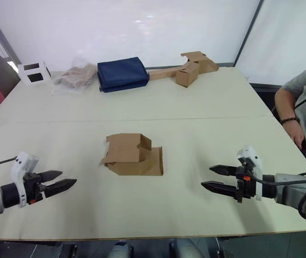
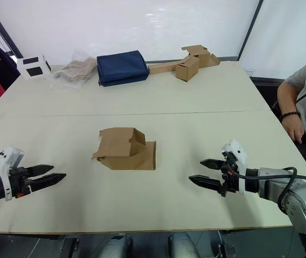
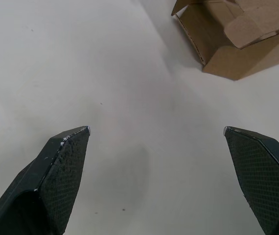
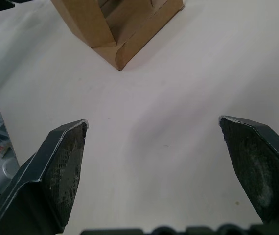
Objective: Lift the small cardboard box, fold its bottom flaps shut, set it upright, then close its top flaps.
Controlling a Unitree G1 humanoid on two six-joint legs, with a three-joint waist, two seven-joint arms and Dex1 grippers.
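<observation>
The small cardboard box (image 1: 133, 155) lies on its side in the middle of the cream table (image 1: 206, 102), partly collapsed, its flaps spread open. One flap lies flat on the table toward the right (image 1: 154, 161). The box also shows in the left wrist view (image 3: 237, 34) and the right wrist view (image 4: 115, 24). My left gripper (image 1: 63, 180) hovers open near the table's front left, well short of the box. On the front right my right gripper (image 1: 212, 177) is open too, pointing toward the box with nothing between its fingers.
At the far edge lie a navy fabric bundle (image 1: 122, 73), a crumpled clear bag (image 1: 77, 75), a white device (image 1: 34, 72), and another cardboard box joined to a long strip (image 1: 188, 67). A seated person's arm (image 1: 295, 115) rests by the right edge.
</observation>
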